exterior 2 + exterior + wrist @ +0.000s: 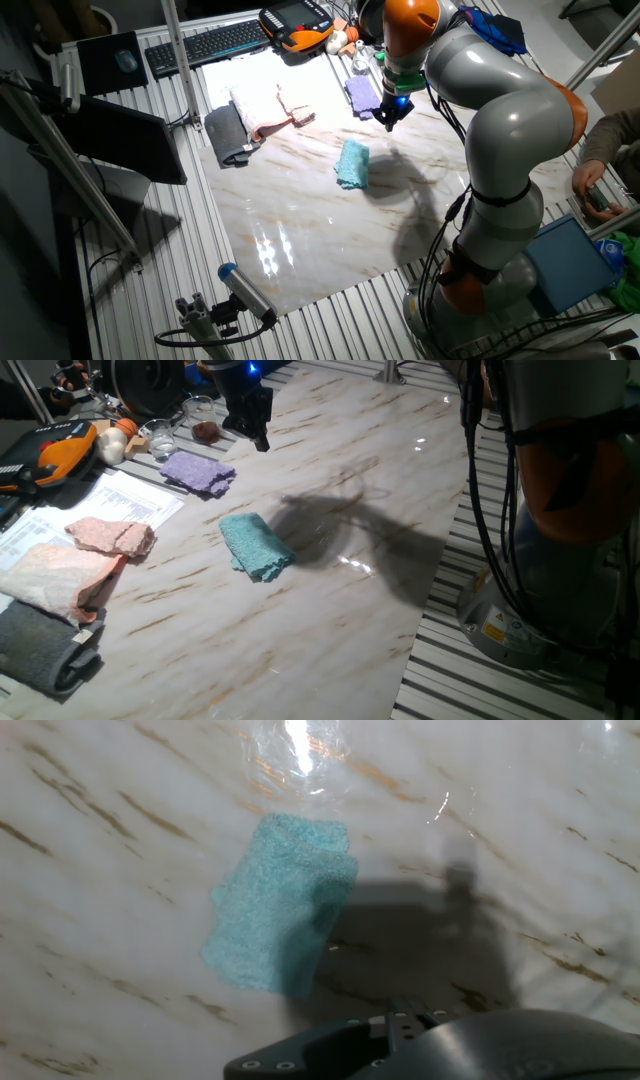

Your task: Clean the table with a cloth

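Cloth (256, 546): the teal cloth lies folded and flat near the middle of the table (330, 610); in the hand view you see it at about 9 o'clock from the picture centre, partly under the shadow of the arm.
Gripper (258, 422): it hangs in the air above the far part of the table, at about 12 o'clock from the cloth in one fixed view; it holds nothing, and I cannot tell how far the fingers are spread.
Step in hand: I judge that you are standing still above the table, the cloth is not yet taken.
How to do it well: bring the fingers over the thick middle of the fold, come down straight, and close across the short side so both layers are caught.
Risk: the purple cloth (197, 470) and the pink cloth (112, 536) lie near; please do not drag over them.
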### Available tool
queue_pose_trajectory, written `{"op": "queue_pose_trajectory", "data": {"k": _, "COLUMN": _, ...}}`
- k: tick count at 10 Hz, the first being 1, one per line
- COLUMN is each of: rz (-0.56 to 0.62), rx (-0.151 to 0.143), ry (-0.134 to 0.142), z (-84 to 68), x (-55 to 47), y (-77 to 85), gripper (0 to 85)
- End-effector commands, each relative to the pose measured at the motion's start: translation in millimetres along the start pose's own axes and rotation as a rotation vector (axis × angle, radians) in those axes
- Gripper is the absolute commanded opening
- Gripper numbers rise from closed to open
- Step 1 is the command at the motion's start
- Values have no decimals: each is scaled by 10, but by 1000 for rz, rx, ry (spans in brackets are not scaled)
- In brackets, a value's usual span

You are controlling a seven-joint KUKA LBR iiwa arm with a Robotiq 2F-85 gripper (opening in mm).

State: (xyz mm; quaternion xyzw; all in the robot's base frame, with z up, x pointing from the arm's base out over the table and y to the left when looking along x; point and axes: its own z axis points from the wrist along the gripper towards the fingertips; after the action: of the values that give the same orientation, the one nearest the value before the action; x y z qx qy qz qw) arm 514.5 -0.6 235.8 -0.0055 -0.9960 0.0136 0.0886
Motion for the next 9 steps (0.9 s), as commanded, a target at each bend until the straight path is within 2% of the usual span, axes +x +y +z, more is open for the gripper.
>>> {"op": "queue_pose_trajectory", "data": {"k": 1, "rz": 0, "rx": 0, "ry": 0, "z": 0, "x": 0, "y": 0, "gripper": 0}}
{"op": "queue_pose_trajectory", "data": {"k": 9, "rz": -43, "rx": -2, "ry": 6, "z": 2, "x": 2, "y": -5, "gripper": 0}}
